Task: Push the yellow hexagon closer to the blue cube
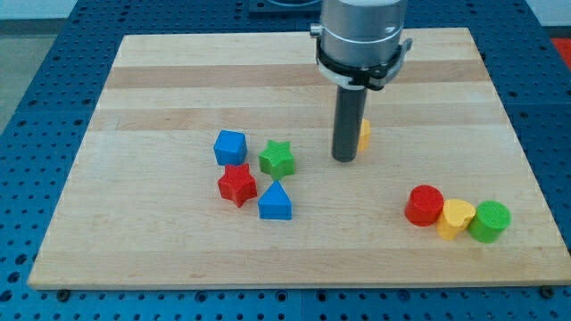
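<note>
While my tip (344, 158) sits on the wooden board (178, 71), the yellow hexagon (364, 134) is mostly hidden just behind it on its right, touching or nearly so. No jaws here, just a rod. Blue cube (230, 147) well left of tip, beside green star (277, 159), red star (237, 185), blue triangle (275, 201). Near right: red cylinder (425, 205), yellow heart (456, 218), green cylinder (490, 221), touching in a row.
</note>
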